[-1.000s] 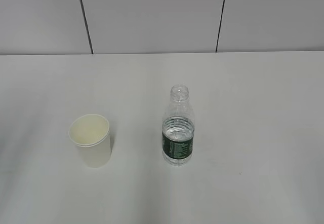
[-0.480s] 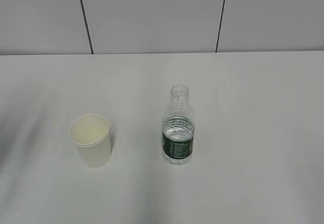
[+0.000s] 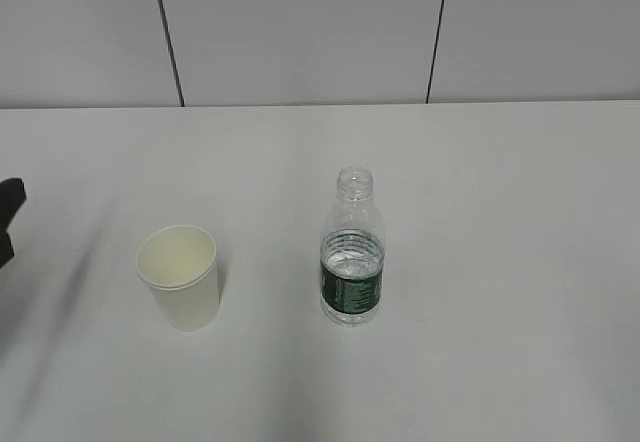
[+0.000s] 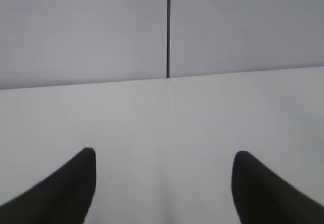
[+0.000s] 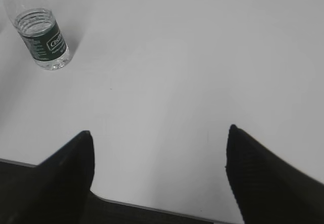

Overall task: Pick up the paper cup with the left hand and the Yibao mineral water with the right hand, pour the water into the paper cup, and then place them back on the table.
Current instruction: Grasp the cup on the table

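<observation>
The cream paper cup stands upright on the white table, left of centre. To its right stands the Yibao mineral water, a clear capless bottle with a dark green label; it also shows at the top left of the right wrist view as the Yibao mineral water. My left gripper is open over bare table; the cup is out of its view. A black tip of the left hand shows at the exterior view's left edge. My right gripper is open near the table's front edge, far from the bottle.
A grey panelled wall with dark vertical seams runs behind the table. The table's front edge shows low in the right wrist view, with dark floor beyond it.
A black part of the left hand has come into the exterior view at its left edge. Cup and bottle have not moved.
</observation>
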Controlling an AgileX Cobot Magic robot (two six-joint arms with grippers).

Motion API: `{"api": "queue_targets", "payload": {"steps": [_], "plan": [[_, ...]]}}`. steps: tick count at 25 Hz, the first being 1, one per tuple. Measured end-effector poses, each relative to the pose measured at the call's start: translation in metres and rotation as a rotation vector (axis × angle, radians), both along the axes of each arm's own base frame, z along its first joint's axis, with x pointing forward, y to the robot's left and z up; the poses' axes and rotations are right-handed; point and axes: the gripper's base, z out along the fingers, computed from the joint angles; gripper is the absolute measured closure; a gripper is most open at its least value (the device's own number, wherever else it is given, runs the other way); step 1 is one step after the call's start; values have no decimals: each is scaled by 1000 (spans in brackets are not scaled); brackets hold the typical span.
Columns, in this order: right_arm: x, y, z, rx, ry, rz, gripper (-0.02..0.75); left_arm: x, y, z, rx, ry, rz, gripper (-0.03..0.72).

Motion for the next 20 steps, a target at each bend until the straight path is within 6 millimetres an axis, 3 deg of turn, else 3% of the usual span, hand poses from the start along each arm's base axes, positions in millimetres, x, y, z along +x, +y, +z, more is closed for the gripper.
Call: {"api": "queue_targets", "payload": {"steps": [6,14,20], "plan": [[0,0,0,0,0,0,145,-10,-8,-35,-11,60,-92,147],[0,0,0,0,0,0,145,-21,-18,-85,-13,319,-220,148],[0,0,0,0,0,0,145,-26,-23,-98,-17,393,-287,154]]}}
